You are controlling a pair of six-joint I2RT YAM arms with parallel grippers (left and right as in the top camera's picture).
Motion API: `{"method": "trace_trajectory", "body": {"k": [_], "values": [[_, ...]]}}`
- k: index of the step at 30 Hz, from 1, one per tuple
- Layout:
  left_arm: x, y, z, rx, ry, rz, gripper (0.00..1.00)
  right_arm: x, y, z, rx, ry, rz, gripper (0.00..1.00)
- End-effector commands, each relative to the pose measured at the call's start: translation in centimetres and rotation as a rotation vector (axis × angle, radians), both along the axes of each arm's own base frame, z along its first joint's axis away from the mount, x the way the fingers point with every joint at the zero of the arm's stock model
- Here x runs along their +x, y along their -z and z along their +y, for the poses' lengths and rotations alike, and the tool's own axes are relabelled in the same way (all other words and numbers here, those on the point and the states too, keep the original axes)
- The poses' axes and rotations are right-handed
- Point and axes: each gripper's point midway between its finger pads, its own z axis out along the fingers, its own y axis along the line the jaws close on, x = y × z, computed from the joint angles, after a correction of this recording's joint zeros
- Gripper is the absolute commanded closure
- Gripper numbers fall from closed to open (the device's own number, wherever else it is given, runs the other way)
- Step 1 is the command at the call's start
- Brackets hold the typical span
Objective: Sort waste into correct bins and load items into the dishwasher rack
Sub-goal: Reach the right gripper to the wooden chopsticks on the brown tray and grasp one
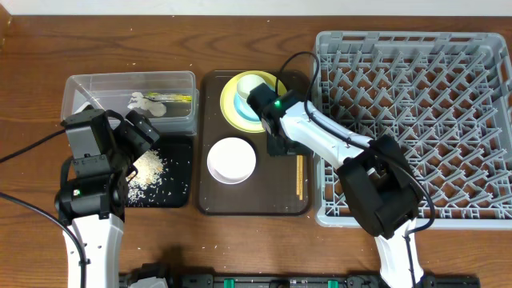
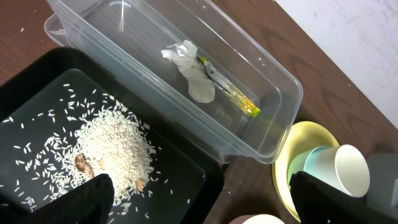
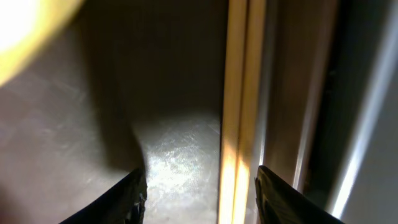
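Observation:
My right gripper (image 1: 280,146) is low over the brown serving tray (image 1: 256,200), open. The wooden chopsticks (image 3: 239,93) lie flat between its fingertips (image 3: 278,196), closer to the right one, and untouched. Behind them the yellow plate (image 1: 229,110) holds the light blue bowl (image 2: 316,163) and the cream cup (image 2: 352,170). The white bowl (image 1: 232,160) stands on the tray's left side. My left gripper (image 2: 202,202) hangs open over the edge of the black tray (image 1: 178,164), which holds rice scraps (image 2: 112,149). The tissue (image 2: 194,76) and snack wrapper (image 2: 231,94) lie in the clear tub (image 1: 80,86).
The grey dishwasher rack (image 1: 416,120) fills the right side, its left wall right beside the chopsticks. My right arm stretches over the rack's front edge and across the serving tray. Cables trail along the left of the wooden table (image 1: 32,96).

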Motion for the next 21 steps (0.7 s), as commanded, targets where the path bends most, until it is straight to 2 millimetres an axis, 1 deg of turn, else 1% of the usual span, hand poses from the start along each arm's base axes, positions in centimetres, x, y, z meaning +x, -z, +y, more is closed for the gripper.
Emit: {"method": "trace_trajectory", "body": {"k": [1, 4, 7, 10, 15, 21], "values": [[0.2, -0.8, 0.3, 0.008, -0.007, -0.016, 0.07, -0.8, 1.2, -0.6, 0.007, 0.03, 0.027, 0.45], [0.2, -0.8, 0.3, 0.008, -0.007, -0.016, 0.07, -1.2, 1.8, -0.4, 0.045, 0.041, 0.053, 0.46], [0.2, -0.8, 0.3, 0.008, -0.007, -0.016, 0.07, -1.3, 1.8, -0.2, 0.058, 0.042, 0.062, 0.51], [0.2, -0.8, 0.3, 0.008, -0.007, -0.016, 0.07, -1.2, 1.5, 0.1, 0.062, 0.017, 0.057, 0.52], [0.2, -0.8, 0.3, 0.008, -0.007, -0.016, 0.07, -0.6, 0.5, 0.7, 0.077, -0.06, 0.047, 0.52], [0.2, -0.8, 0.3, 0.008, -0.007, -0.016, 0.07, 0.1, -1.2, 0.9, 0.081, -0.088, 0.022, 0.51]]}}
